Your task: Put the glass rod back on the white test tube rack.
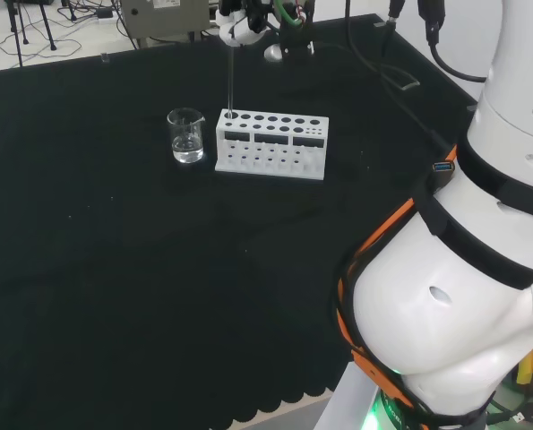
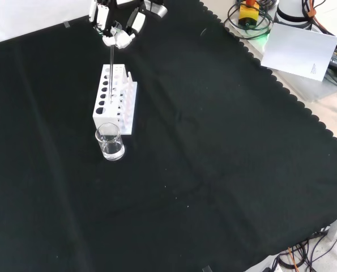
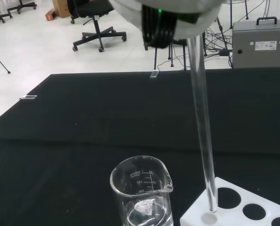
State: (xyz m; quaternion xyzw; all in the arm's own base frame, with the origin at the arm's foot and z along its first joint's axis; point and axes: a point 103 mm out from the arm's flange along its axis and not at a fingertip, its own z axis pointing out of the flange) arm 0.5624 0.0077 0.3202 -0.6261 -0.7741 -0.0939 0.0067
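Head behind, front opposite, wrist close; shared rack (image 1: pixel 271 143).

Clear glass and white plastic on black cloth

The test tube rack (image 1: pixel 271 145) is white with dark round holes; the glass rod (image 3: pixel 202 127) and beaker (image 2: pixel 110 141) are clear, the beaker bearing white markings; the cloth (image 2: pixel 213 170) is plain black; the hand (image 2: pixel 116 22) is black and white.
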